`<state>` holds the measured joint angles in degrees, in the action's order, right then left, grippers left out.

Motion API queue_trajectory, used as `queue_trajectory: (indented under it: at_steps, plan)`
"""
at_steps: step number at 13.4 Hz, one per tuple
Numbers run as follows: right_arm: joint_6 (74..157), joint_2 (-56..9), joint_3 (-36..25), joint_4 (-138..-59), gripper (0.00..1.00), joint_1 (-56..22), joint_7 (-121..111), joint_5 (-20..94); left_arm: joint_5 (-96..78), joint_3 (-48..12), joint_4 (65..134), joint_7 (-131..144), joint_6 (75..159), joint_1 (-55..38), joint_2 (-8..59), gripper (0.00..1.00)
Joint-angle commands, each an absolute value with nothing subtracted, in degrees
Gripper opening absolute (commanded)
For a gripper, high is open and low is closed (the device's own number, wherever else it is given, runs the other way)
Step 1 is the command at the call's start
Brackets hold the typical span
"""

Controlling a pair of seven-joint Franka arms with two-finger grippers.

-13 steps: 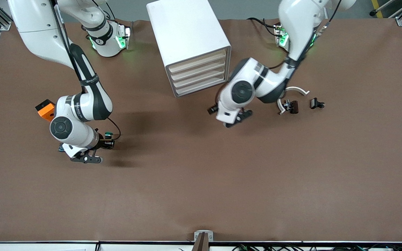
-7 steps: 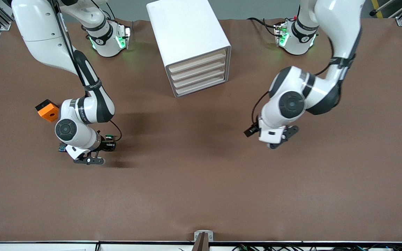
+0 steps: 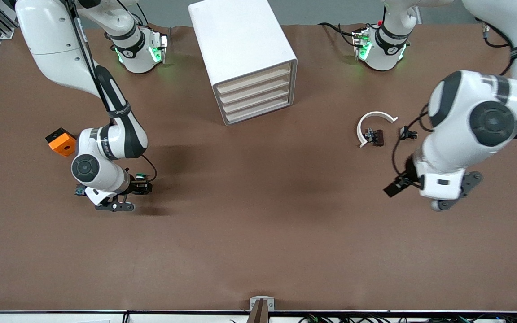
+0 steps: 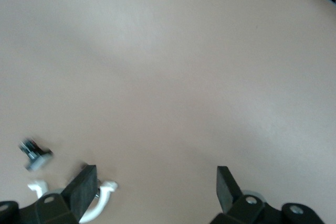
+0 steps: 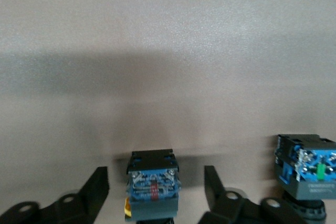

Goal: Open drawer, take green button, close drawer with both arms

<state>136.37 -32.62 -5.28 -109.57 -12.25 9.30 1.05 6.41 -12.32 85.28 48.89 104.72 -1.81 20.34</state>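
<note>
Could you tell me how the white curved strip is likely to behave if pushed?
The white curved strip looks thin and lies flat, so it would probably slide or spin rather than roll. Its open arc may flex if squeezed. The small black part beside its end might get dragged along.

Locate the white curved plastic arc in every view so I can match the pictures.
Front view: the white curved plastic arc lies toward the left arm's end of the brown table.
Left wrist view: the arc is at the bottom edge, partly hidden by the open left claw.
Right wrist view: not in it.
Shared landmark: the small black clip beside the arc, in the front and left wrist views.
</note>
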Motion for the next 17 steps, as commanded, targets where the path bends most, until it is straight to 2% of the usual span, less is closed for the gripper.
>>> queue_trajectory:
  at_steps: [1, 10, 12, 14, 17]
  plan:
    - [129.1, -26.0, -4.7, -109.9, 1.0, -10.5, 9.6, 0.3, 7.5, -13.1, 85.2, 41.9, 101.8, 2.0, 16.8, 1.0]
    - [106.8, -5.6, -4.7, -109.9, 1.0, -4.6, 8.2, 0.5, 5.3, -13.3, 85.3, 20.3, 91.4, 7.5, 7.7, 1.0]
    - [103.4, -1.5, -4.7, -109.8, 1.0, -3.3, 5.3, 0.5, 2.5, -10.6, 86.7, 15.1, 90.1, 6.2, 4.4, 1.0]
    - [100.3, 2.1, -4.8, -109.8, 1.0, -1.4, 2.5, 0.5, 1.0, -4.1, 89.0, 11.9, 88.3, 1.3, 0.4, 1.0]
    - [95.4, 7.1, -4.8, -108.3, 1.0, 1.1, -1.5, 0.5, 0.7, -3.8, 90.3, 10.6, 84.1, 0.5, -2.8, 1.0]
